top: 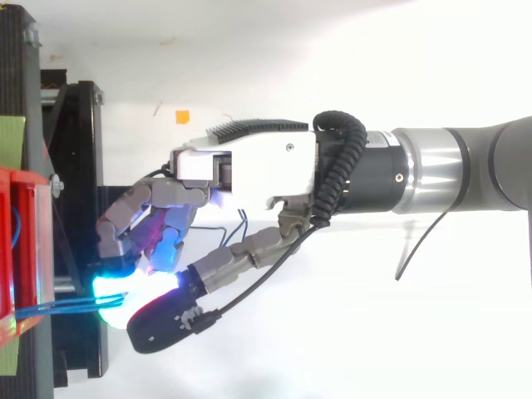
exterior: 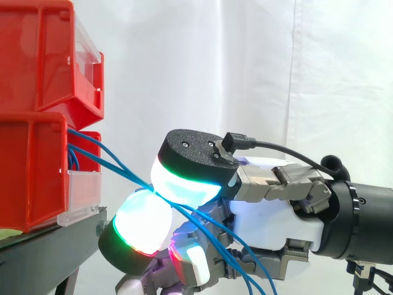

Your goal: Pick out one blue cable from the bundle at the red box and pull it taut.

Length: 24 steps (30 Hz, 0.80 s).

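Hand (exterior: 276, 224): at 4 o'clock in the side view, entering from 3 o'clock; pinching the blue cables (exterior: 101, 152) between two glowing pads (exterior: 140, 222), one above and one below the strands
Pad glow: white and cyan, green along the rims, a red edge on the lower one
Blue cables: out of the front of the lower red bin (exterior: 31, 175) at 9 o'clock, slanting toward 5 o'clock, through the pinch, then looping under the palm
Hard to make out: count of strands inside the pinch, cannot tell; bunched and overlapping there
Cut off: cable ends past the bottom edge at 6 o'clock; upper red bin (exterior: 43, 55) by the top and left edges; other fingers low at 6 o'clock, partly out of frame
Hidden: bin interiors, behind the red walls
Top view: cables as a short blue line at 8 o'clock, from the bin edge to the glow; other fingers curled toward 9 o'clock
Labels: clear label holder (exterior: 83, 187) on the lower bin front, any writing too faint to tell; small orange square (top: 181, 116) at 11 o'clock in the top view, blank as far as can be seen
Support: black stand (exterior: 58, 239) under the bins, white curtain (exterior: 264, 74) behind
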Tool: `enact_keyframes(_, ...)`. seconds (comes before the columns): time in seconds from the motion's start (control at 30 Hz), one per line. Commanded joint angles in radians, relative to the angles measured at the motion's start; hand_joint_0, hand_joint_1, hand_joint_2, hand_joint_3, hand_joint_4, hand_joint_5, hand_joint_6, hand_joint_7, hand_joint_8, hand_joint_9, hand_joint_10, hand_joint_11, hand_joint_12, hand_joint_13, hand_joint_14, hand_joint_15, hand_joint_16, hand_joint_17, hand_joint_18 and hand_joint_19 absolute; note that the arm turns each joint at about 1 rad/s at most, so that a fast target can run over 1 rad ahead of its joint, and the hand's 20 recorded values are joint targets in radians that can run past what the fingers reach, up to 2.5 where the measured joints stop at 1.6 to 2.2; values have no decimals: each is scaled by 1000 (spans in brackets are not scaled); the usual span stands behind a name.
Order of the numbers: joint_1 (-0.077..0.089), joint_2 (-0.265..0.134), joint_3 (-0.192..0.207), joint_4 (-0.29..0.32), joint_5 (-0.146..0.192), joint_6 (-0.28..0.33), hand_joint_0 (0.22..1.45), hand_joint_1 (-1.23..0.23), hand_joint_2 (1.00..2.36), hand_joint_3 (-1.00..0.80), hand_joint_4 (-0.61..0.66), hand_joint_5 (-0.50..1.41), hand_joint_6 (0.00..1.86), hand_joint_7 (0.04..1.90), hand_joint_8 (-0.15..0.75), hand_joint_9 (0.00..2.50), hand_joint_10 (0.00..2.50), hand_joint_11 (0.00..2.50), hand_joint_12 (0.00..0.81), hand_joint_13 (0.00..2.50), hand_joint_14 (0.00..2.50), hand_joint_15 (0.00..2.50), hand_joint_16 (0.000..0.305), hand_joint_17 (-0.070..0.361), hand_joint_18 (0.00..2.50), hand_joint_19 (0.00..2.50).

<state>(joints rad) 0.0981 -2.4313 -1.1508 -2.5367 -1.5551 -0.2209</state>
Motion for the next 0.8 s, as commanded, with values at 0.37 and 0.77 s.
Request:
enact_keyframes(0.37, 2, 0, 6, -17, 7, 8, 727, -777, 1008, -403, 45, -154, 931, 1047, 358, 1219, 21, 708, 454, 810, 15, 400, 63, 141, 784, 692)
enact_keyframes(0.77, -1, 0, 19, -40, 1, 20, 593, -687, 1000, -500, 158, -148, 912, 956, 350, 1227, 22, 706, 458, 815, 15, 413, 63, 143, 796, 713)
